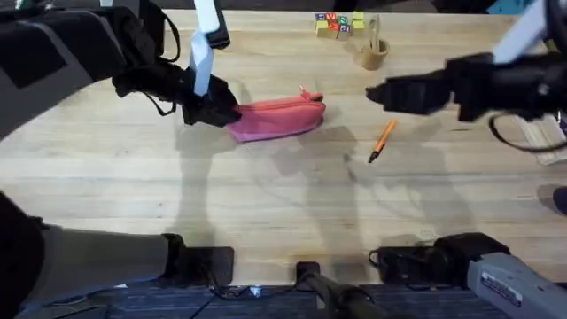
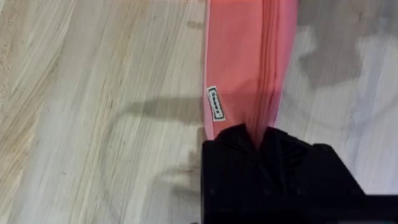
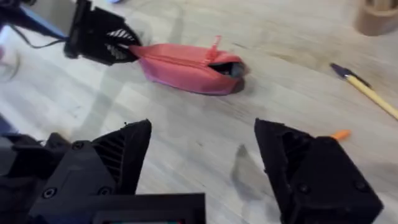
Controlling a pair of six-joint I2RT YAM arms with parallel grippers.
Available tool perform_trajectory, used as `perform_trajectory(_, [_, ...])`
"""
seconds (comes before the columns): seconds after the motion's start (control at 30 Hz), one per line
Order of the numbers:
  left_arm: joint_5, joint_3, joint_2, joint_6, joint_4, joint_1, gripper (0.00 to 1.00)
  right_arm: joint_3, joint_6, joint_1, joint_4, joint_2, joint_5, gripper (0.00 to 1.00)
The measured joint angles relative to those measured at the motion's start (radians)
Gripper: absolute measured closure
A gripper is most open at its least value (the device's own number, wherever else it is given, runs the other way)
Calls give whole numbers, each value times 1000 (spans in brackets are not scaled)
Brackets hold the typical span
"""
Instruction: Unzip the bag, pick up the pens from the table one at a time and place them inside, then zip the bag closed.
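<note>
pink bag (image 1: 276, 118) end hidden inside left end effector (image 1: 218, 108).

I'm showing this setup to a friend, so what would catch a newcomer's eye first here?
The pink bag at the table's middle stands out most, its end pinched by the left gripper. To its right an orange pen lies loose on the wood, with the right gripper open above it.

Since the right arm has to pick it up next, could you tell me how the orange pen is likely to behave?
The orange pen looks slim and round, so a nudge would probably roll it across the table. It seems rigid and light, and may slip between the right claw fingers unless gripped squarely.
</note>
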Motion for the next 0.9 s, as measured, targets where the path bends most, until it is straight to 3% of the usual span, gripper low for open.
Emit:
perform_trajectory(0.37, [0,0,0,0,0,0,958,251,0,136,7,317,-18,5])
perform_trajectory(0.6, [0,0,0,0,0,0,958,409,0,174,4,483,-18,5])
perform_trajectory(0.9, [0,0,0,0,0,0,958,447,4,175,3,564,-18,5])
